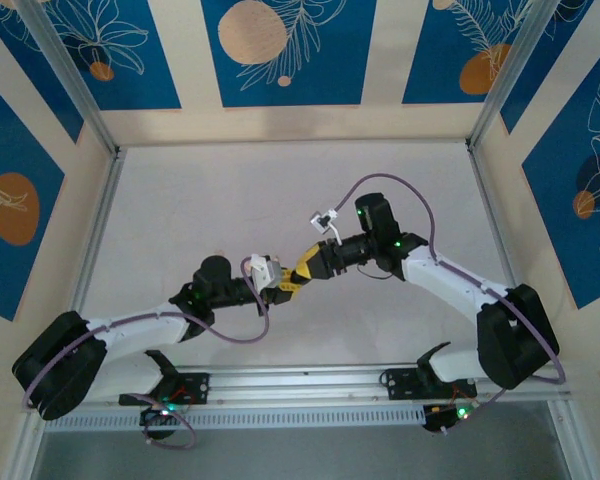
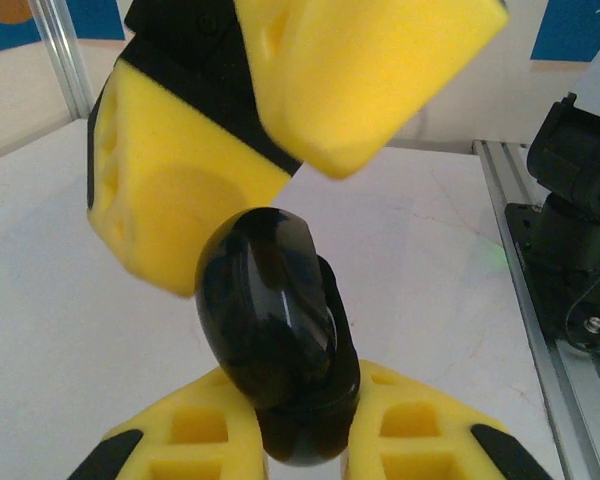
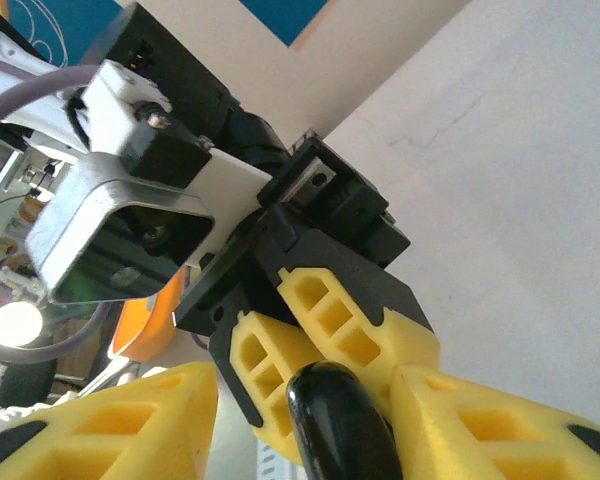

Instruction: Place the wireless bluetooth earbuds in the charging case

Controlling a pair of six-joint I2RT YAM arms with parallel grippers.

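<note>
Charging case gripped mid-frame above the white surface.
Left hand was clamped on its lower end; right hand stood apart around its top.

Our left arm and right arm both reach inward with bent elbows, so the left pincer and right pincer meet tip to tip. We have the left pincer clamped, its yellow fingers pressed on either side of a black case that sticks out past their tips. Straight ahead of those tips, the right pincer's fingers stand apart, one to each side of the case's far end.
</note>
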